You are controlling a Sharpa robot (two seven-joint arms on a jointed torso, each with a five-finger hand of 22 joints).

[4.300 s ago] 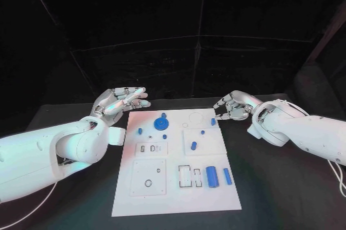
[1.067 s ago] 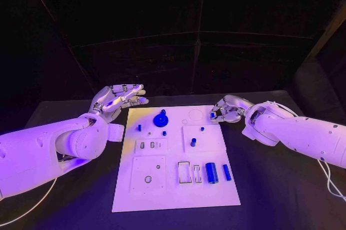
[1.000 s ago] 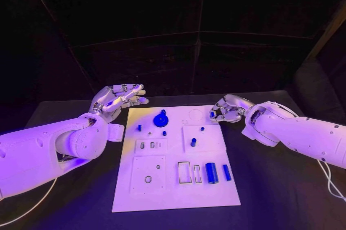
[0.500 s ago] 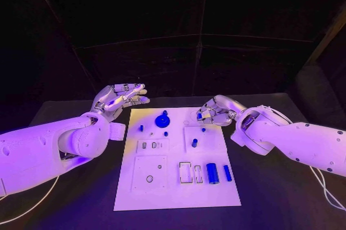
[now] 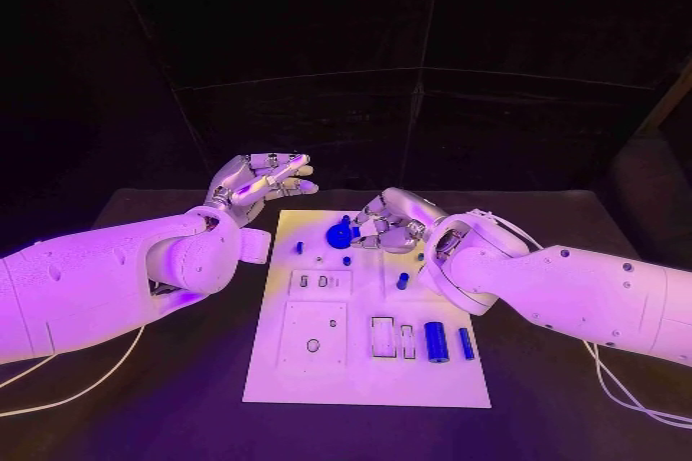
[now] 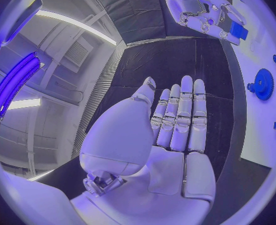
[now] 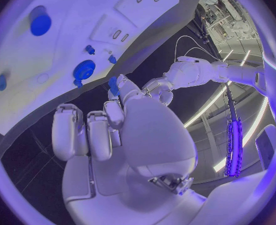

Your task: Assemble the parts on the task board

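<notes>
Since half a second ago your right hand [image 5: 387, 228] has swung further in over the far end of the board [image 5: 364, 381], and it now sits just beside the blue gear [image 5: 340, 235], a small blue part [image 5: 369, 224] pinched in its fingertips; your left hand [image 5: 260, 181] stays raised off the board's far left corner, fingers spread and holding nothing. In the head view, the white board lies in the middle of the black table [image 5: 577, 401]; a blue peg [image 5: 299, 247] stands on its left side near the gear, another blue piece [image 5: 402, 280] rests toward the middle, and a thick blue cylinder [image 5: 437, 342] and a thinner blue bar [image 5: 466, 343] lie side by side at the near right, next to two rectangular slots [image 5: 384, 337]. From your left wrist, the palm [image 6: 166, 150] faces sideways with fingers straight and apart, empty; beyond it the gear [image 6: 262, 84] sits on the board [image 6: 263, 145], and the right hand [image 6: 200, 7] hangs above with the blue part [image 6: 238, 32] at its fingertips. From your right wrist, the fingers [image 7: 94, 132] curl in and the blue part [image 7: 113, 85] shows at their tips, held over the board's edge [image 7: 107, 90] close to the gear [image 7: 83, 70]; a round blue cylinder end [image 7: 40, 24] stands further along the board, and the left arm [image 7: 200, 72] reaches in beyond.
</notes>
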